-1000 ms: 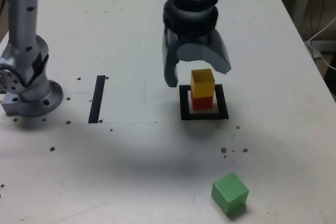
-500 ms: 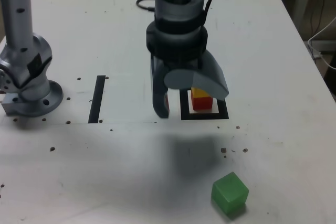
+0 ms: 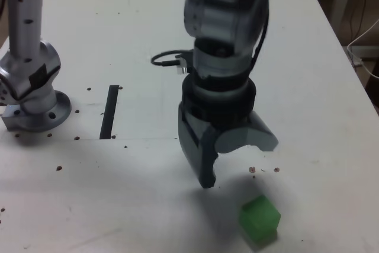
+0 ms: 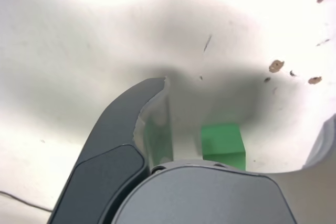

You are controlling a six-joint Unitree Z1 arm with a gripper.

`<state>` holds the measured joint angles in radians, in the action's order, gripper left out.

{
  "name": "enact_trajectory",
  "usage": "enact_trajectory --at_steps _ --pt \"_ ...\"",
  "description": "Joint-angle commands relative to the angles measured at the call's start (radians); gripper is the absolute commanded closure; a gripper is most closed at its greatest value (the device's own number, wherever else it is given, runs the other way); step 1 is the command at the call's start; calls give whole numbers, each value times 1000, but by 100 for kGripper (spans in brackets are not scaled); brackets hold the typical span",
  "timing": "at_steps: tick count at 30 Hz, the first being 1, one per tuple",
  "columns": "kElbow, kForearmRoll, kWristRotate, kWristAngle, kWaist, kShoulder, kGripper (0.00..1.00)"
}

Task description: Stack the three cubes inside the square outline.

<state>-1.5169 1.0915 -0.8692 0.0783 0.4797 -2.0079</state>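
The hand [image 3: 237, 161] hangs over the white table [image 3: 320, 87] with its two fingers spread wide. Nothing is between them. One finger [image 3: 198, 152] is long and dark and points down at the table. The other finger is shorter and lighter and sticks out toward the exterior view's right.

The green cube [image 3: 260, 218] sits on the table just below the hand, a little toward the exterior view's right of the long finger's tip. The hand is not touching it. In the wrist view the green cube [image 4: 223, 145] shows in the gap between the fingers, resting in the hand's dark shadow, and a green glow of it shines on the inner side of the dark finger [image 4: 113, 145].

The arm blocks the table behind the hand, so the square and the red and yellow cubes cannot be seen there.

A thin black strip [image 3: 109, 111] lies flat on the table, well away from the hand on the exterior view's left. The arm's round grey base [image 3: 32, 102] stands past the strip, at the table's edge. A black cable [image 3: 164, 58] loops out from the arm above the hand. Small brown specks [image 3: 263, 170] dot the table near the hand and the green cube.
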Motion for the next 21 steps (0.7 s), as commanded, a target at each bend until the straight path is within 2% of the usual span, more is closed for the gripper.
enact_trajectory --at_steps 1,11,21 --pt "-36 9 -13 14 4 -35 3" --pt "-129 19 -32 36 33 -138 3" --pt "-150 18 -32 45 48 -180 5"
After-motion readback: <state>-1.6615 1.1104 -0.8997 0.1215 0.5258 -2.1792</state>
